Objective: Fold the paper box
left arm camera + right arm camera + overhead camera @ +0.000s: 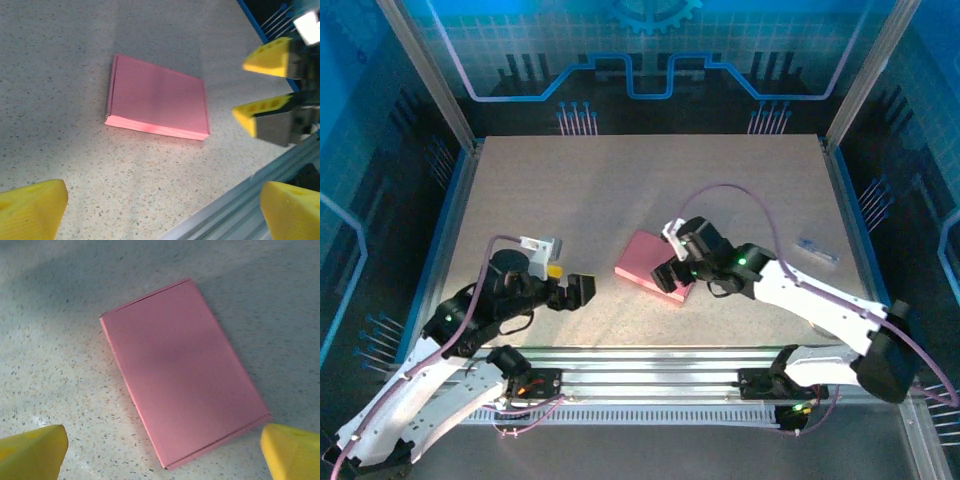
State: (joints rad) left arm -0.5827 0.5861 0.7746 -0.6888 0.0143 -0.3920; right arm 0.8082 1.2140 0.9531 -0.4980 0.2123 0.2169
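**Folded pink box lies flat on the table with both grippers open**

Speckled beige table (620,180) inside a blue-walled enclosure, seen from above and from both wrists. Everything is placed relative to the paper box.

Nearest the viewer, in front of the box, an aluminium rail (650,360) runs along the table's edge and carries both arm bases.

The left gripper (575,290) sits to the left of the box and slightly nearer, well apart from it. In its wrist view, the left gripper (162,210) has its yellow fingertips (35,205) spread wide with nothing between them.

The right gripper (672,272) hangs over the box's near right corner. From above, I cannot tell whether it touches the cardboard. In its wrist view, the right gripper (162,450) also has wide-set yellow fingertips (290,450), and one end of the box lies just ahead of the gap. The left wrist view shows the right gripper (260,87) just right of the box, fingers apart.

The paper box (645,262) lies near the table's centre as a closed, flat pink rectangle (160,97), turned at an angle, with its top face smooth and plain (185,370).

To the right of the box, well apart, lies a small clear item (817,250), too small to identify. Behind the box stands a blue patterned back wall (640,50).
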